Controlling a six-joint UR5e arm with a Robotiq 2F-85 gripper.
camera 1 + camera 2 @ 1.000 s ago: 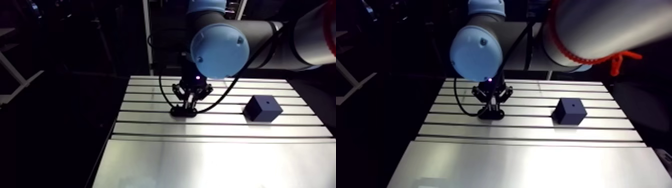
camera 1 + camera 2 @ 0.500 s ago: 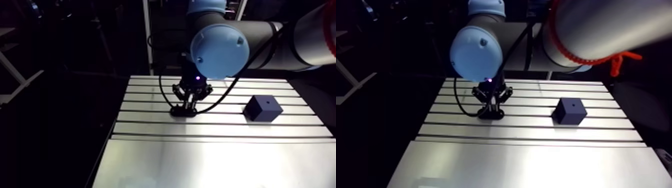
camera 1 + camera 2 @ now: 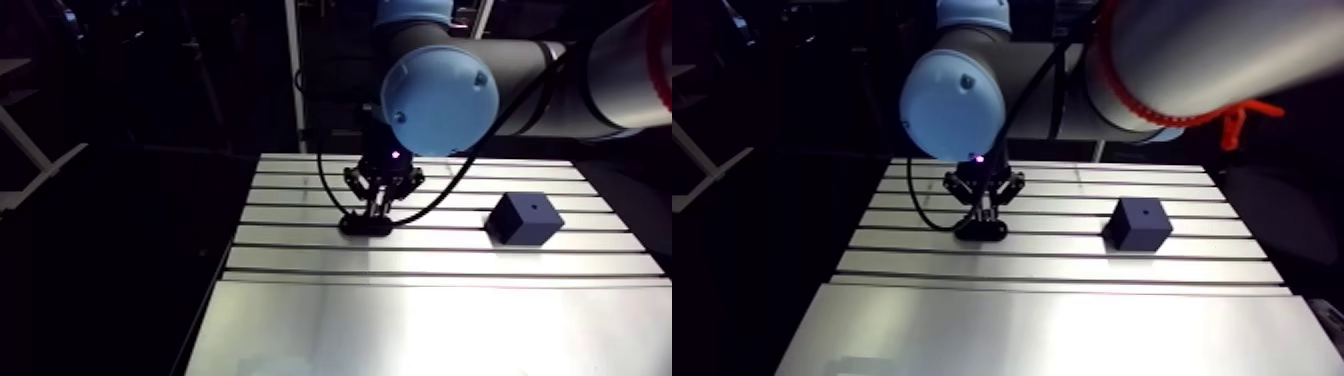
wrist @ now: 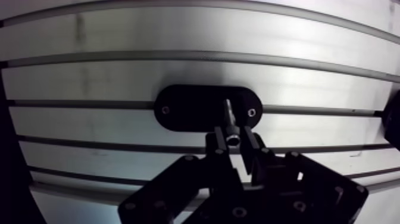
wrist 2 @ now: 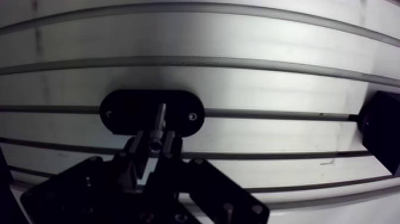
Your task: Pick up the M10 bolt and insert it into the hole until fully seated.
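One gripper (image 3: pixel 373 212) is in service. The oval black holder (image 3: pixel 366 226) is taken as the reference for all positions.

Arm view: the gripper stands directly above the holder on the slotted table (image 3: pixel 400 320), close down on it. The dark block (image 3: pixel 524 217) sits well apart from the holder, off to one side on the same band of the table. The hole (image 3: pixel 535 208) shows as a small spot on its top face. Finger state cannot be read from this view.

Wrist view: the fingers (image 4: pixel 216 142) are clamped on the M10 bolt (image 4: pixel 228 119), gripping it at the head end. The shank points away from the gripper, down toward the middle of the holder. Whether the tip is clear of the holder or seated in it cannot be determined. The bolt appears roughly centred between the pads and in line with them. One corner of the block shows at the edge, well to the side of the holder.

Assessment: the step in hand is judged to be extraction and carry.

Recommendations:
- Draw the bolt straight up along its own axis until the tip is plainly above the holder.
- Begin no sideways travel before that, since a side load could cock the bolt in the grip.
- Hold the clamp firm and the shank vertical during the transfer.
- Centre the tip over the hole before descending.
- Descend slowly, and stop if the bolt tilts.
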